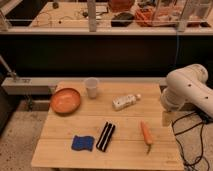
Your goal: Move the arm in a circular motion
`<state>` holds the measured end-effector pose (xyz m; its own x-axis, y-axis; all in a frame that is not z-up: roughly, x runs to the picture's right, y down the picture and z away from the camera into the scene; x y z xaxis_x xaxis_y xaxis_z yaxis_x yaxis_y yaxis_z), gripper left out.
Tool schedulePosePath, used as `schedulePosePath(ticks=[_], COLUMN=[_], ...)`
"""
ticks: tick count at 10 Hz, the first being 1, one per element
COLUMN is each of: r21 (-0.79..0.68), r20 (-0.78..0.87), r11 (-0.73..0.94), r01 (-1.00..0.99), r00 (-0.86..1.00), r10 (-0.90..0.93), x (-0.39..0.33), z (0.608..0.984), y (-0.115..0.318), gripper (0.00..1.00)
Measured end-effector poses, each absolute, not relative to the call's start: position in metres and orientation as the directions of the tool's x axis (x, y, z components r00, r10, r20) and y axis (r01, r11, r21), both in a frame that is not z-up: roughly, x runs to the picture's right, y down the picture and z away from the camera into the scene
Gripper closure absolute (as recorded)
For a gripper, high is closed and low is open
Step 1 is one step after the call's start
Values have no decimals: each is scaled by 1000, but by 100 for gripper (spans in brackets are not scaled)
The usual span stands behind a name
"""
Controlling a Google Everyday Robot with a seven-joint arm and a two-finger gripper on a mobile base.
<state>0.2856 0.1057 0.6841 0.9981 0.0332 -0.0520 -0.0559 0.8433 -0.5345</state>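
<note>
The arm [187,90] runs off the right edge — its gripper [168,118] sits mostly hidden beneath it.

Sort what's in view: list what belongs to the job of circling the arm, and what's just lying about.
Belongs to the job:
- arm, at the table's right edge; its gripper is only partly in view

Just lying about, on the table:
- bowl
- cup
- bottle, on its side
- carrot
- sponge
- black bars
</note>
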Motion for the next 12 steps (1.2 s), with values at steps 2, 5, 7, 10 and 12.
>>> schedulePosePath(ticks=[2, 5, 7, 10, 12], r21=[-534, -534, -534, -539, -541], r20=[-52, -52, -52, -45, -38], r11=[843, 843, 844, 842, 841], r01=[-56, -56, -55, -23, 3], r00=[998, 998, 998, 999, 999], r10=[33, 33, 32, -1, -27], x=[286, 286, 285, 261, 241], z=[684, 684, 684, 676, 674], y=[106, 106, 106, 109, 111], gripper=[20, 20, 20, 20, 20])
